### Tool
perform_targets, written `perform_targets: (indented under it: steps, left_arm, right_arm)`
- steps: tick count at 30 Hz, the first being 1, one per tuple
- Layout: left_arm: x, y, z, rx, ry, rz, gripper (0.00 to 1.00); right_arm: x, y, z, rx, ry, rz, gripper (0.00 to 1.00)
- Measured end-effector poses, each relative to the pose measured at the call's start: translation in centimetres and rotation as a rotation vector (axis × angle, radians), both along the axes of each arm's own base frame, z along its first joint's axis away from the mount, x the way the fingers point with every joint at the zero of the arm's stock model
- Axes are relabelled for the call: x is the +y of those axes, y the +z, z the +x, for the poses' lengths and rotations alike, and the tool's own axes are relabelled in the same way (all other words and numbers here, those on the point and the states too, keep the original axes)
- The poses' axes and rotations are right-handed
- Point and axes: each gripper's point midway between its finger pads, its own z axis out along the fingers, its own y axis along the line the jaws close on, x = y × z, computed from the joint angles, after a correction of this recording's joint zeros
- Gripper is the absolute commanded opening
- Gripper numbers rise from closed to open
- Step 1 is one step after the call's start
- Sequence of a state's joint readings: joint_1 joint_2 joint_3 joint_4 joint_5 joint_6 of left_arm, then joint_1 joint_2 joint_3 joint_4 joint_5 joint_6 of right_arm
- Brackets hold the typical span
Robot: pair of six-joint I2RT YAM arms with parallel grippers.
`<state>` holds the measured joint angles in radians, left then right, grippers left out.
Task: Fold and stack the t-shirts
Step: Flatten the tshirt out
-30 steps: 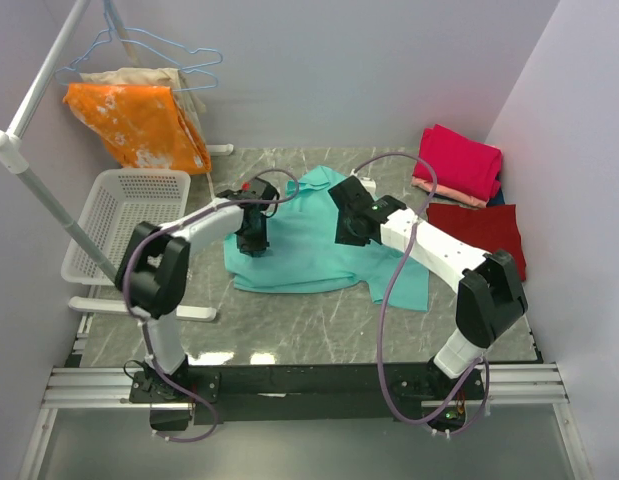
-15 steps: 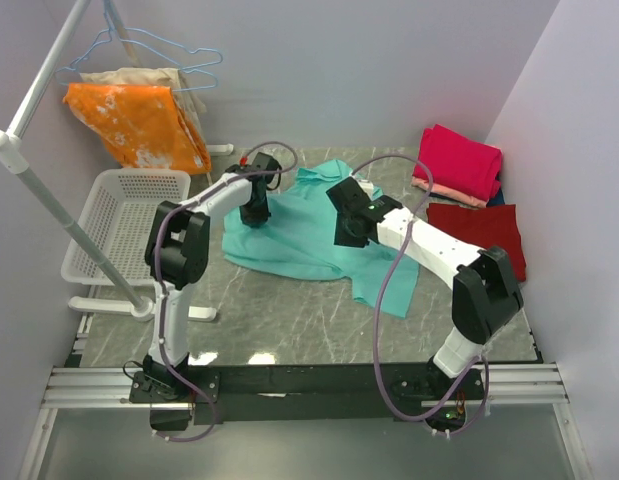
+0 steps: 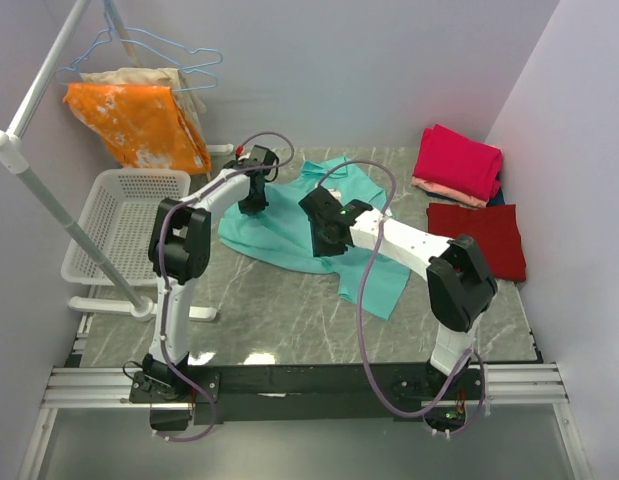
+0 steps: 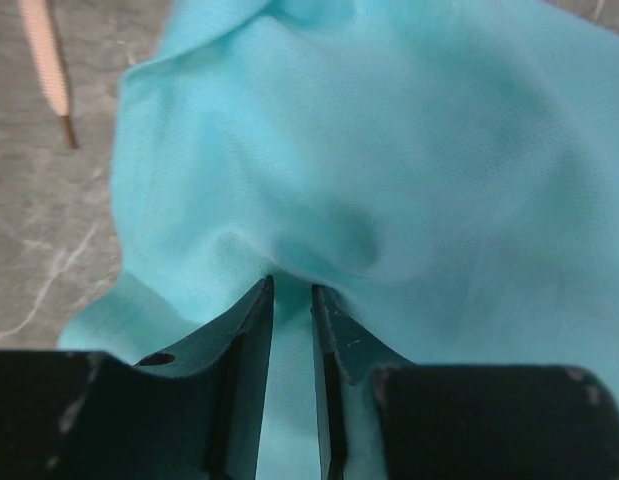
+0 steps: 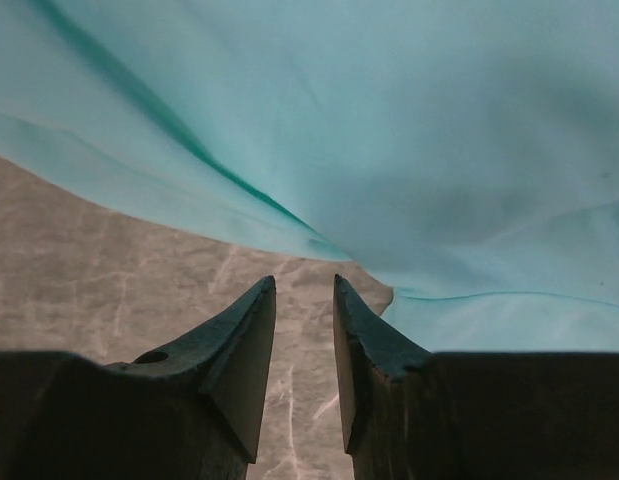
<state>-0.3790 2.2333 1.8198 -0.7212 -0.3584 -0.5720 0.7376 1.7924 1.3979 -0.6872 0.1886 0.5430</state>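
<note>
Though rumpled, teal t-shirt far-left-to-near-right.

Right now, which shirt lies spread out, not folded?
The teal shirt, loose mid-table; the magenta, salmon and dark red ones sit folded at the right.

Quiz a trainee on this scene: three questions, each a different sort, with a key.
1. True or false: the teal t-shirt is already folded.
2. Which gripper has teal fabric between its fingers? A. left gripper B. right gripper C. neither
3. Fill in: the magenta-pink shirt lies folded on top of a ___ one.

Key:
1. False. It lies loose and rumpled on the table.
2. A. Only bare table shows between the right gripper's fingers.
3. Salmon: the salmon shirt shows beneath it.
</note>
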Motion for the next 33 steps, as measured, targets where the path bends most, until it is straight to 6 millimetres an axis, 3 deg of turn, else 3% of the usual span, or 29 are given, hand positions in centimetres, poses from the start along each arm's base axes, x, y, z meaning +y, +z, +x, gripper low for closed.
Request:
perform_targets:
  steps: [2, 6, 12, 16, 20, 24, 28, 33]
  left_arm:
    - [0.2, 1.1, 0.0, -0.021, 0.002, 0.004, 0.29]
    - [1.3, 4.3, -0.6, -0.073, 0.016, 0.008, 0.3]
    - [2.5, 10.7, -1.2, -0.194, 0.038, -0.023, 0.3]
    - [2.8, 12.4, -1.6, -0.223, 0.041, -0.035, 0.3]
    - [2.9, 12.2, -2.2, -0.209, 0.039, -0.033, 0.3]
    - [3.3, 10.3, -3.7, -0.145, 0.034, -0.022, 0.3]
    - [3.8, 9.0, -5.5, -0.091, 0.03, -0.014, 0.3]
    - [3.9, 9.7, -6.3, -0.099, 0.028, -0.032, 0.3]
  right_arm:
    - [-0.2, -0.6, -0.2, 0.014, -0.01, -0.014, 0.46]
    - [-2.3, -2.5, -1.2, 0.045, -0.078, -0.061, 0.49]
    - [-9.0, -5.1, -4.3, 0.119, -0.273, -0.136, 0.49]
    - [-12.8, -5.3, -4.3, 0.122, -0.421, -0.123, 0.49]
    - [-15.4, -5.5, -4.1, 0.132, -0.517, -0.106, 0.48]
    - [-16.0, -5.8, -4.2, 0.138, -0.537, -0.092, 0.44]
    - [-16.3, -6.6, -6.4, 0.172, -0.525, -0.068, 0.43]
    - [-17.0, -6.3, -9.3, 0.183, -0.523, -0.036, 0.44]
